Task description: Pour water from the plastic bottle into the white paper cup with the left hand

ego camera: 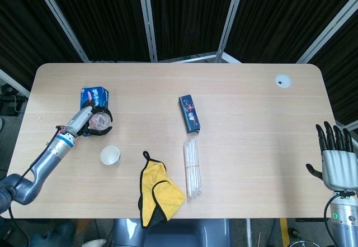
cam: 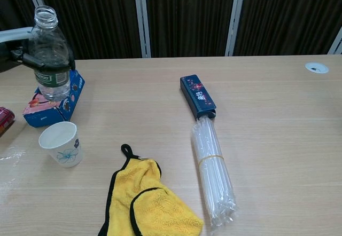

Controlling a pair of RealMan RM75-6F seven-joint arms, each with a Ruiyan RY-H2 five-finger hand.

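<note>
while the left hand (ego camera: 89, 123) gripped the uncapped plastic bottle (cam: 49, 54) upright above the blue box (cam: 53, 96), the white paper cup (cam: 60, 143) stood just below; a bump could spill water.

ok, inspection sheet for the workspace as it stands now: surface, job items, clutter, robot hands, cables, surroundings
Surface: light wood table; round grommet at far right corner.
Job items: plastic bottle upright, uncapped, held above the table; white paper cup upright on the table, apart from the bottle.
Clutter: blue snack box; dark blue box; bundle of clear straws; yellow cloth; red item at left edge, unclear.
Robot hands: left robot hand grips the bottle; right robot hand off the table edge, fingers apart, holding nothing.
Cables: nothing seen on the table.
Surroundings: dark panelled walls.
</note>
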